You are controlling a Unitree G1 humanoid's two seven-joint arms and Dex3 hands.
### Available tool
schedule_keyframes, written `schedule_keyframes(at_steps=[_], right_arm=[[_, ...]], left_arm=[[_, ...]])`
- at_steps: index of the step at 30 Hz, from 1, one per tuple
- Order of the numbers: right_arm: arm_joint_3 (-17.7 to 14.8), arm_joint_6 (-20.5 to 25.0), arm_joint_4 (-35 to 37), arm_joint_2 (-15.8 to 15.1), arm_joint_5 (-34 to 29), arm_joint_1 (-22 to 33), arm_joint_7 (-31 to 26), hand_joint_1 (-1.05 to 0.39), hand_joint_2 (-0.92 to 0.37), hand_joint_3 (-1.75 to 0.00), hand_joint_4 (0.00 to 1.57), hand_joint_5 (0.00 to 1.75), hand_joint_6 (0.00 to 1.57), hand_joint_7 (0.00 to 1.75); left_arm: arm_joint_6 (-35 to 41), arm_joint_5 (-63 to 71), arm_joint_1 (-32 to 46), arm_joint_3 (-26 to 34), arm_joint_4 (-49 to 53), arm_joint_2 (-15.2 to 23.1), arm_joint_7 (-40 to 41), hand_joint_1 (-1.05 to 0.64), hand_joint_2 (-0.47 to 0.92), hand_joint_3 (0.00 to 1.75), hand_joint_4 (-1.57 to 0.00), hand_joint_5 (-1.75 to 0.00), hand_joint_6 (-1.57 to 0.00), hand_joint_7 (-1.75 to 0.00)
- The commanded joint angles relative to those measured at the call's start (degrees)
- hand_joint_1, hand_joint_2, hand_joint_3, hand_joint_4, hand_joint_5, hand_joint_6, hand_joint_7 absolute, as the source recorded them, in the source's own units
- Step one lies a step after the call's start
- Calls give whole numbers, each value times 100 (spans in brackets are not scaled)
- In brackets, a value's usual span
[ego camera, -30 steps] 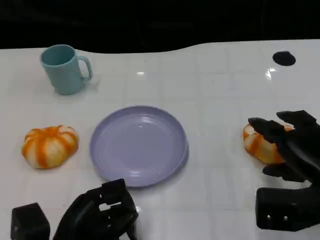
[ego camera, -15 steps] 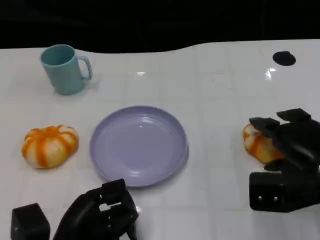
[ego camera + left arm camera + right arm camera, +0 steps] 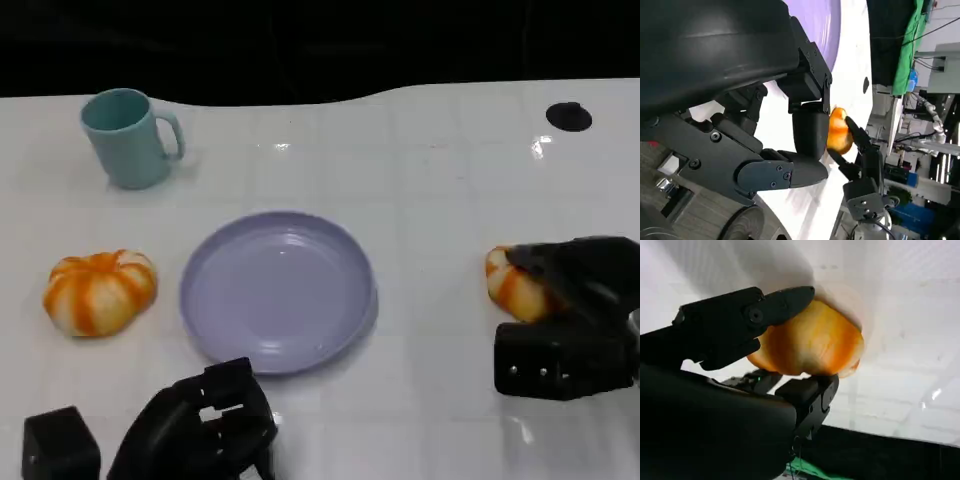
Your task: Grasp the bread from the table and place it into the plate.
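Note:
An orange-and-white striped bread lies on the white table at the right, partly covered by my right hand. In the right wrist view its fingers lie over the bread and the thumb is on the other side, as the hand closes around it but does not grip it yet, while it rests on the table. The lilac plate stands bare at the table's middle, well left of that bread. My left hand rests near the front edge with fingers curled in, holding nothing. The left wrist view shows that hand, the plate's rim and the far bread.
A second striped bread lies left of the plate. A teal mug stands at the back left. A round black hole marks the table's back right. The table's far edge meets a dark background.
My right hand has come down and begun to close its fingers around the right bread, covering more of it. The left hand, plate, mug and left bread have stayed put.

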Motion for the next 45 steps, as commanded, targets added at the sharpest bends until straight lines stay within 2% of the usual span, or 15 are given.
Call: schedule_keyframes(at_steps=[1,2,4,7,10,11,13,15,17,20,26,32,35,39,45], right_arm=[[-56,-487,534,42,282,-103,-645,-18,-88,-1,93,86,110,6],[-38,-580,634,42,299,-129,-768,-16,-90,-2,88,108,116,6],[14,-734,758,13,305,-169,-904,-14,-92,-9,87,139,126,9],[93,-890,896,-24,273,-214,-1073,-17,-90,-25,89,162,132,19],[111,-1017,1010,-11,285,-208,-1409,-19,-82,-38,88,174,84,132],[119,-1057,1041,-10,294,-210,-1507,-19,-81,-38,87,174,79,144],[100,-1133,1071,10,341,-209,-1694,-18,-80,-40,85,175,73,156],[66,-1182,984,27,388,-186,-1817,-17,-80,-42,84,175,72,158],[24,-1247,816,39,426,-141,-1966,-12,-66,-63,87,175,77,154],[16,-1439,641,22,435,-87,-2215,-9,-54,-82,91,175,81,152],[-154,-1779,-158,93,745,158,-2133,-9,-36,-120,95,175,82,156],[-273,-1981,-912,367,1125,429,-1791,-5,-31,-129,96,175,82,157],[-268,-2026,-1080,552,1166,457,-1701,-5,-26,-140,98,175,83,157],[-229,-2191,-1008,866,1299,316,-1549,-6,-21,-149,100,175,83,161],[-123,-2315,-568,1328,1198,-30,-1604,-5,-19,-147,99,175,83,155]], left_arm=[[-8,11,60,18,-98,61,22,-57,70,60,-78,-175,-75,-143],[-7,7,63,17,-102,62,17,-57,70,60,-78,-175,-75,-143],[12,1,69,17,-113,67,14,-58,70,60,-78,-175,-75,-142],[17,5,72,16,-118,68,23,-57,70,60,-77,-175,-75,-142],[4,23,61,15,-92,58,44,-57,70,60,-77,-175,-75,-142],[5,19,56,16,-84,52,45,-57,70,60,-78,-175,-75,-142],[20,17,59,14,-95,52,47,-57,70,60,-78,-175,-75,-142],[27,34,69,7,-118,59,62,-57,70,60,-78,-175,-76,-142],[40,41,84,1,-148,61,74,-57,70,60,-78,-175,-76,-142],[58,41,108,-11,-187,52,87,-57,70,61,-78,-175,-75,-142],[83,26,134,-13,-206,49,93,-57,70,61,-77,-175,-75,-142],[87,9,132,4,-205,69,48,-57,70,61,-78,-175,-76,-142],[56,32,132,6,-188,74,54,-59,69,61,-79,-175,-76,-142],[54,39,109,8,-170,80,52,-60,69,60,-79,-175,-77,-142],[8,65,100,8,-136,99,31,-61,70,61,-79,-175,-77,-143]])
